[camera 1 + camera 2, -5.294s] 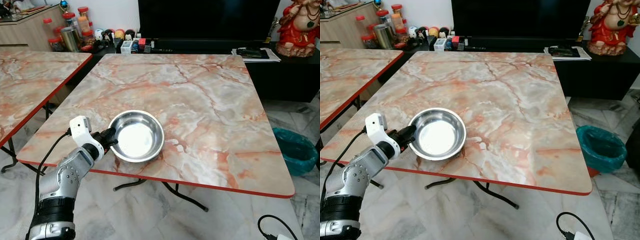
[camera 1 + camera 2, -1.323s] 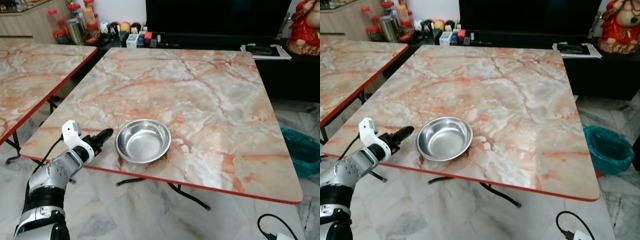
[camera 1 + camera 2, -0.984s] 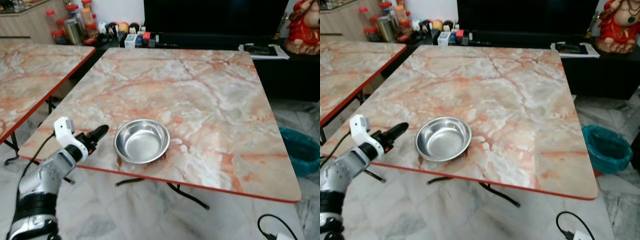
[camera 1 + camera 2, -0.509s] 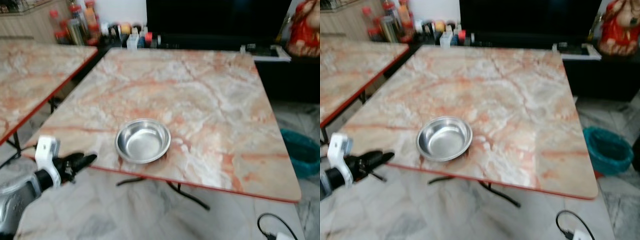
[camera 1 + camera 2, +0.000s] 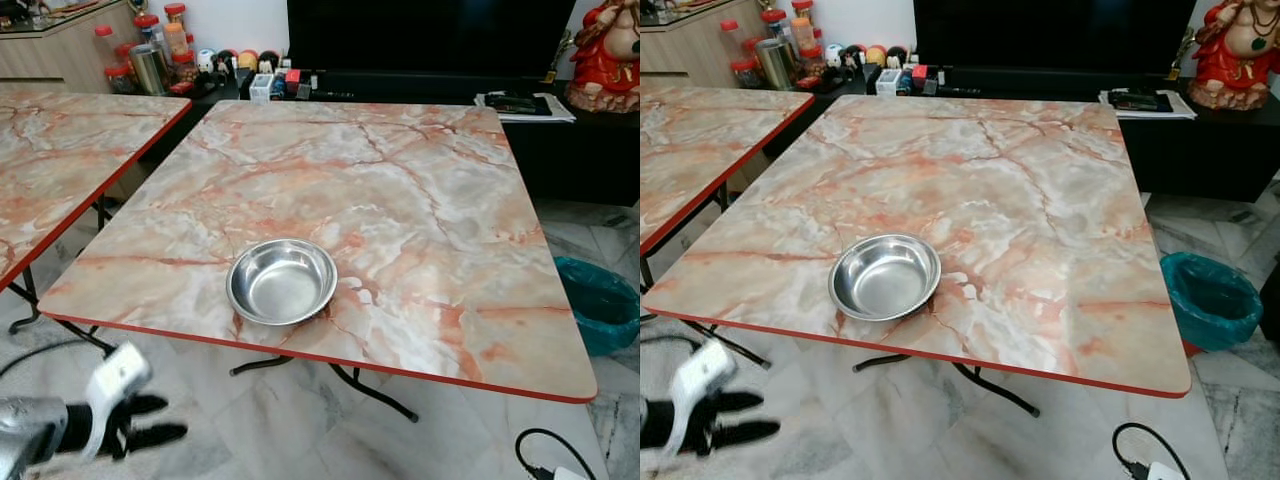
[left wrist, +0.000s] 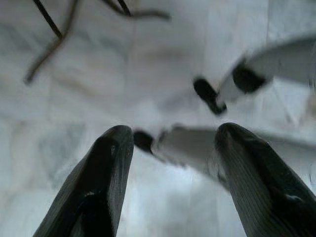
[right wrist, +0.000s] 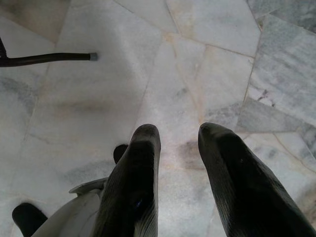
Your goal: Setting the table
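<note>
A steel bowl (image 5: 282, 281) sits upright and empty on the marble-pattern table (image 5: 420, 200), near the table's front red edge and toward its left half, with nothing touching it. The left gripper (image 5: 150, 419) is low at the bottom left, below the table's edge and over the pale stone floor (image 5: 300, 420), well apart from the bowl; it is blurred, but its two black fingers are spread with nothing between them, and the left wrist view confirms this, with the fingers (image 6: 98, 182) wide apart above the floor. In the right wrist view the right gripper (image 7: 177, 143) points down at the floor tiles, its fingers parted by a narrow gap and holding nothing; a thin dark table leg (image 7: 44, 58) ends on the floor near it. A second marble table (image 5: 60, 150) stands to the left. Behind the main table runs a dark low cabinet with jars (image 5: 150, 60) and small items at its left end, papers (image 5: 520, 105) and a red figurine (image 5: 605, 55) at its right. A teal bin (image 5: 605, 300) stands on the floor to the right, and a black cable (image 5: 545, 450) lies at the bottom right
</note>
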### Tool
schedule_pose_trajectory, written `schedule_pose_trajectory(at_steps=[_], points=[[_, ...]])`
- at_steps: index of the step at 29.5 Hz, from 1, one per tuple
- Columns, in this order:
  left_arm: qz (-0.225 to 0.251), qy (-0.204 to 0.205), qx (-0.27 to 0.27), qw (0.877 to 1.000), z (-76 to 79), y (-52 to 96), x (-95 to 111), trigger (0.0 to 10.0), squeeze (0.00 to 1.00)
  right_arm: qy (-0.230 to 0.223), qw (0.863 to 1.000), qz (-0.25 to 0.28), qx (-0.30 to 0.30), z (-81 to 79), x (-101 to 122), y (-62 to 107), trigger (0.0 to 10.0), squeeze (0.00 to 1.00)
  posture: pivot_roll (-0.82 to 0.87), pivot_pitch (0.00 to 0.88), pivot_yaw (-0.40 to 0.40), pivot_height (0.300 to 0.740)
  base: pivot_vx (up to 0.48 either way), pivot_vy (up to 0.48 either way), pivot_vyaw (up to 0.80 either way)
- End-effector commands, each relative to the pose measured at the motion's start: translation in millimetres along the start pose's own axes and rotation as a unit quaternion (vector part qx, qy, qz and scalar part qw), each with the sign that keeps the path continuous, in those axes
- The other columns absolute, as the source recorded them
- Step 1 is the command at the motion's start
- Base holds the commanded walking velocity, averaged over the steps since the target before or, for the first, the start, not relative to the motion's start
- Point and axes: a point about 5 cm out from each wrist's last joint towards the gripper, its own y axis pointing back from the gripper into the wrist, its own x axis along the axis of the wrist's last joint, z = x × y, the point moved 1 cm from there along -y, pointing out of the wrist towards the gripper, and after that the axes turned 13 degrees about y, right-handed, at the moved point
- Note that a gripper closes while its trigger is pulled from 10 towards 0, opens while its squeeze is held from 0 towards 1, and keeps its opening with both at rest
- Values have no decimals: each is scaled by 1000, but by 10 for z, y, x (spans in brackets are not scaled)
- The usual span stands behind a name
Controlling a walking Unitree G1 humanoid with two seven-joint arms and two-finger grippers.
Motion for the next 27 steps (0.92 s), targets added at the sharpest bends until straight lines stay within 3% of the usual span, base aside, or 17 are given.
schedule_pose_trajectory(at_steps=[1,4,13,19,21,22,27], points=[[-33,-9,1,999,-4,-4,-110,10000,0,-2,1000,-6,-1,9,-37,5,10000,0,26,81,43,740,0,0,0],[-84,-33,16,996,-30,-75,-278,10000,0,-2,1000,-6,-1,9,-38,6,10000,0,30,82,42,740,0,0,0],[-137,-61,59,987,-146,-173,-467,10000,0,-1,1000,-6,0,6,-39,6,10000,0,30,81,43,740,0,0,0],[-114,-18,160,980,-331,-468,-568,10000,0,-2,1000,-6,0,1,-39,5,10000,0,22,78,45,740,0,0,0],[-102,10,201,974,-400,-521,-601,10000,0,-3,1000,-6,0,0,-40,6,10000,0,20,77,46,740,0,0,0],[-90,41,249,963,-466,-554,-640,10000,0,-4,1000,-6,0,0,-41,6,10000,0,20,77,46,740,0,0,0],[-44,123,302,944,-495,-668,-691,10000,0,-4,1000,-6,0,0,-41,6,10000,0,15,79,46,740,0,0,0]])
